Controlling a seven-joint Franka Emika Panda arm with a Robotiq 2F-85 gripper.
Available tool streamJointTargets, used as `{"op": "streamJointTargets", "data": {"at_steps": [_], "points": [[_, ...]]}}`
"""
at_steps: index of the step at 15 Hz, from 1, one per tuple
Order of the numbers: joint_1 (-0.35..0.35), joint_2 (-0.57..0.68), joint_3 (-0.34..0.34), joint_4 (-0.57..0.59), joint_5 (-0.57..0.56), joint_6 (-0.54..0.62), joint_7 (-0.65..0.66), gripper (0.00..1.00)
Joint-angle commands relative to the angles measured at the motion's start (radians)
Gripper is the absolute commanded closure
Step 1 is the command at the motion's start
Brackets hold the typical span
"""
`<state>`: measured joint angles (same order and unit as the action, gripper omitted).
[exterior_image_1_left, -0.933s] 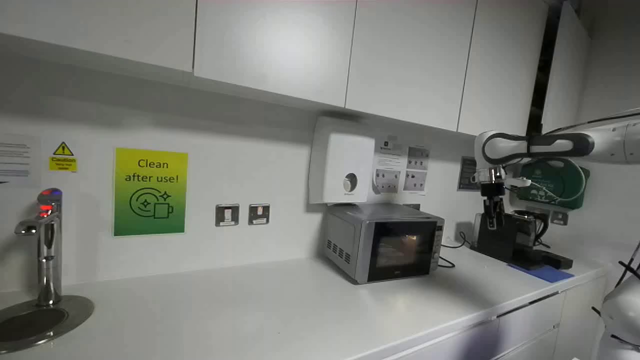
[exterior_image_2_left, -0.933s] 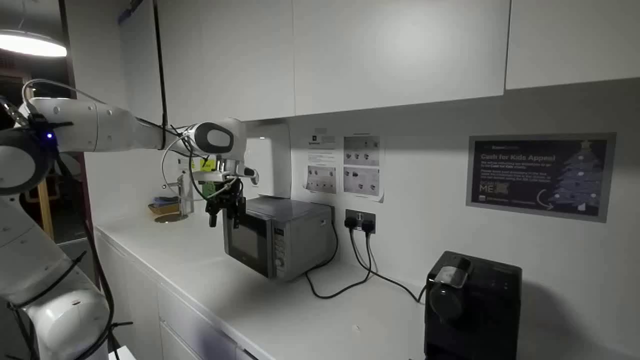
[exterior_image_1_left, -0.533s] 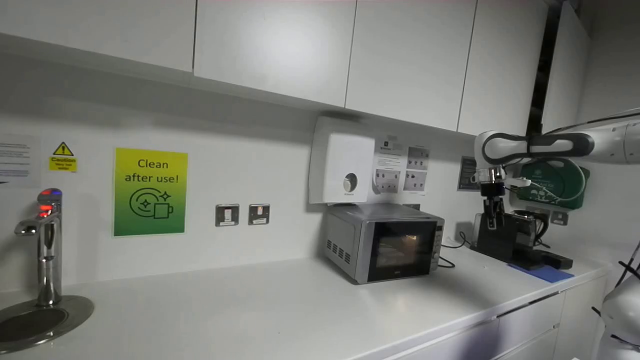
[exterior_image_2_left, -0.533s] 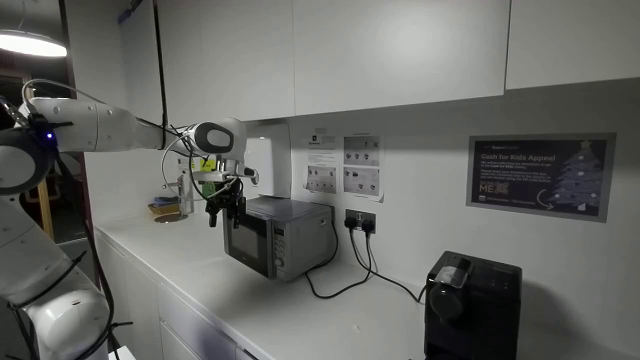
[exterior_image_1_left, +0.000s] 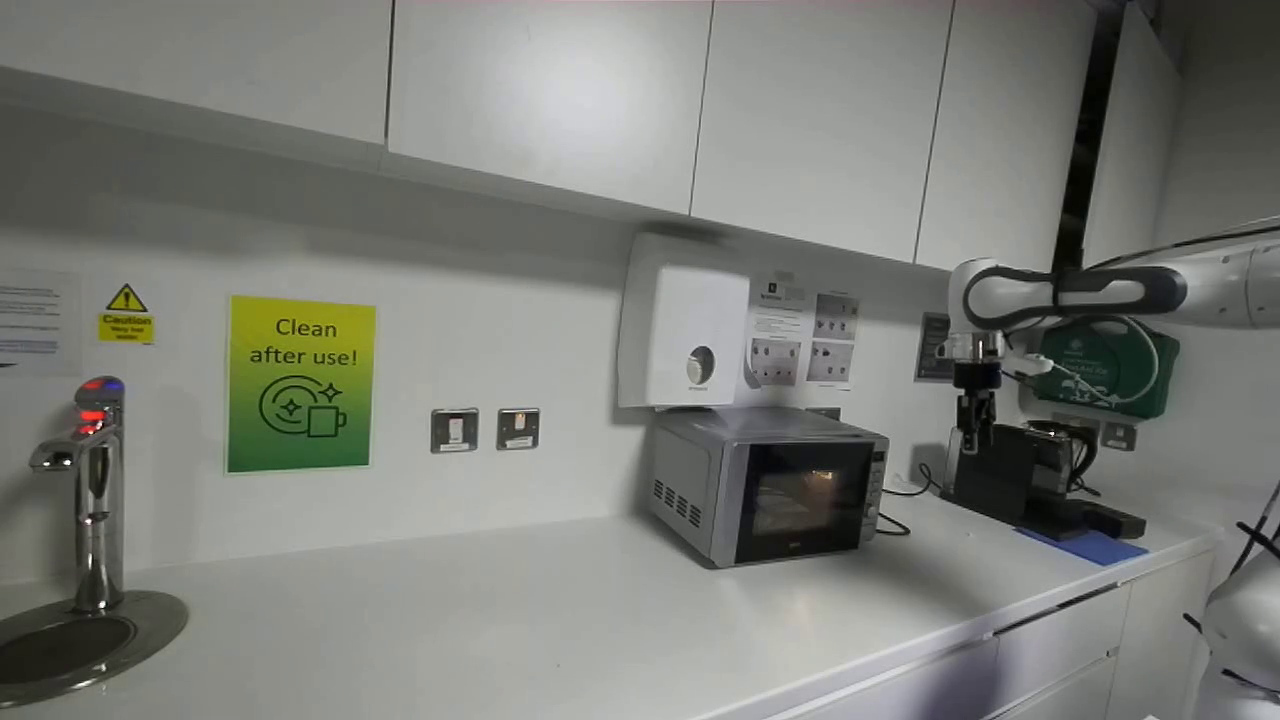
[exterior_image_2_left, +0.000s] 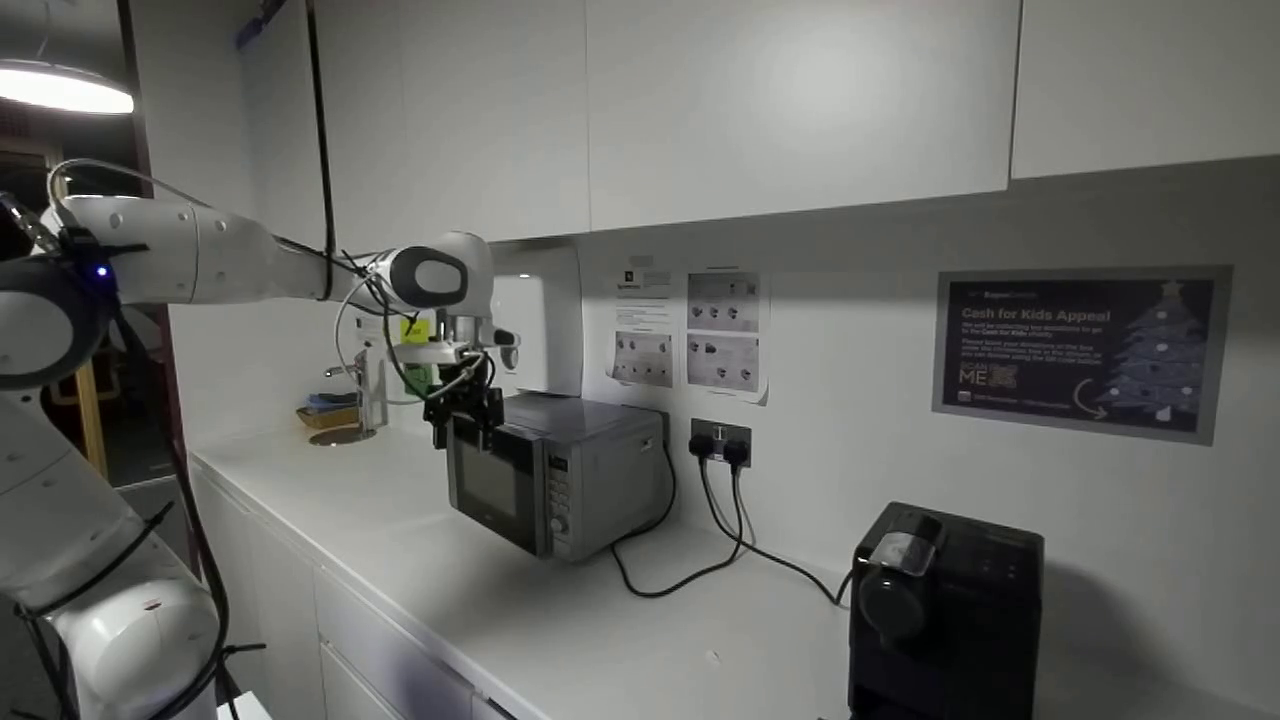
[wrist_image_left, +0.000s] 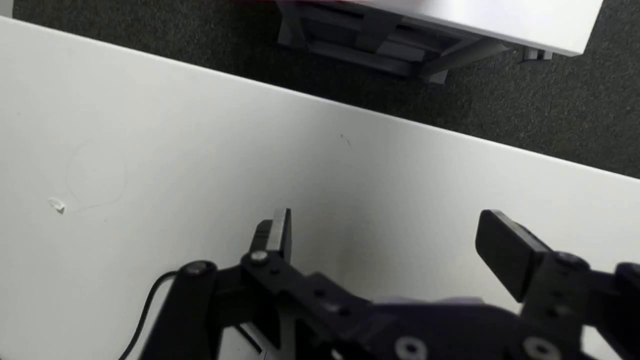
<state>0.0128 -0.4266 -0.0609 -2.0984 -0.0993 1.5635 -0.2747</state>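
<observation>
My black gripper (wrist_image_left: 387, 232) is open in the wrist view, its two fingers wide apart with nothing between them. It points down above the white countertop (wrist_image_left: 210, 165). In an exterior view the gripper (exterior_image_2_left: 463, 432) hangs in front of the grey microwave (exterior_image_2_left: 610, 470), overlapping its door; I cannot tell the exact distance. In an exterior view the gripper (exterior_image_1_left: 974, 440) appears before the black coffee machine (exterior_image_1_left: 1000, 480) and to the right of the microwave (exterior_image_1_left: 700, 470). The microwave door is shut. The coffee machine also stands at the right in an exterior view (exterior_image_2_left: 950, 620).
White wall cabinets (exterior_image_1_left: 820, 120) hang above the counter. A white dispenser (exterior_image_1_left: 690, 320) is mounted above the microwave. Black cables run from a wall socket (exterior_image_2_left: 720, 440). A blue mat (exterior_image_1_left: 1090, 546) lies under the coffee machine. A tap (exterior_image_1_left: 98, 500) stands at the far left.
The gripper has shifted slightly and turned a little; it moves rightward in the view with the coffee machine in front and leftward in the view with the tap. Nothing else has moved.
</observation>
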Motion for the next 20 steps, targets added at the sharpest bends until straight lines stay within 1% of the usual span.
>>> {"op": "streamJointTargets", "data": {"at_steps": [1,5,11,20], "points": [[0.014,0.028,-0.019,0.011,0.013,0.1,-0.07,0.0],[0.022,0.057,-0.022,0.016,0.026,0.185,-0.149,0.0],[0.046,0.083,-0.033,0.025,0.051,0.306,-0.307,0.0],[0.073,0.091,-0.033,0.029,0.107,0.4,-0.507,0.0]]}}
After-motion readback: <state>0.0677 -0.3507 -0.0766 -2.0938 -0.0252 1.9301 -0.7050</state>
